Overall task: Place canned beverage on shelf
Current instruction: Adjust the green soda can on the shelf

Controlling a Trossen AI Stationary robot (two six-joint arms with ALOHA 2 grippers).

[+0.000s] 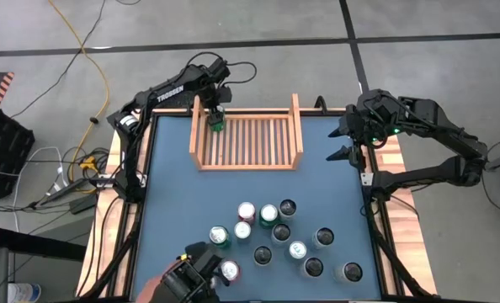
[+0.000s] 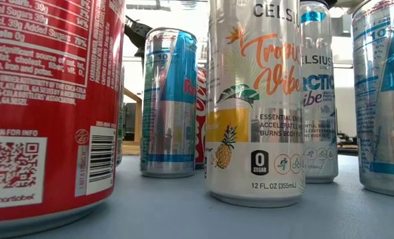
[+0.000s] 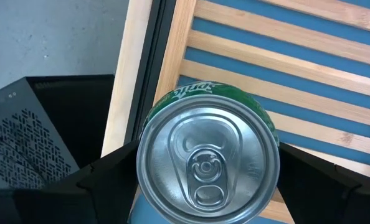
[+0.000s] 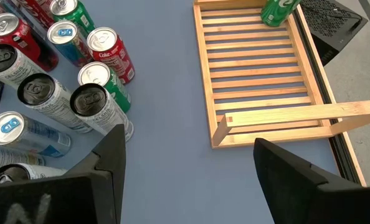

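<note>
A green canned beverage (image 1: pixel 217 126) stands upright on the slatted base of the light-wood shelf (image 1: pixel 248 166), in the shelf's far left corner; the right wrist view shows it there too (image 4: pixel 277 11). My left gripper (image 1: pixel 216 116) hangs over it pointing down. Its open fingers flank the can's silver top (image 3: pixel 208 165), one finger (image 3: pixel 104 180) on each side. My right gripper (image 4: pixel 190 137) waits open and empty, raised at the table's right edge beside the shelf (image 4: pixel 278 115). My left gripper comes at the green can from above with a finger close against each side of its upper wall (image 3: pixel 269 127). I cannot tell whether the fingers touch it. The can stands upright on the shelf's slats.
Several more cans (image 1: pixel 284 236) stand grouped on the blue table top near its front edge, and they fill the low view (image 2: pixel 253 106). A black device with a person's bare hand (image 1: pixel 187 278) at it is at the front edge beside a red can (image 1: pixel 229 270). Bare blue surface lies between the shelf and the cans.
</note>
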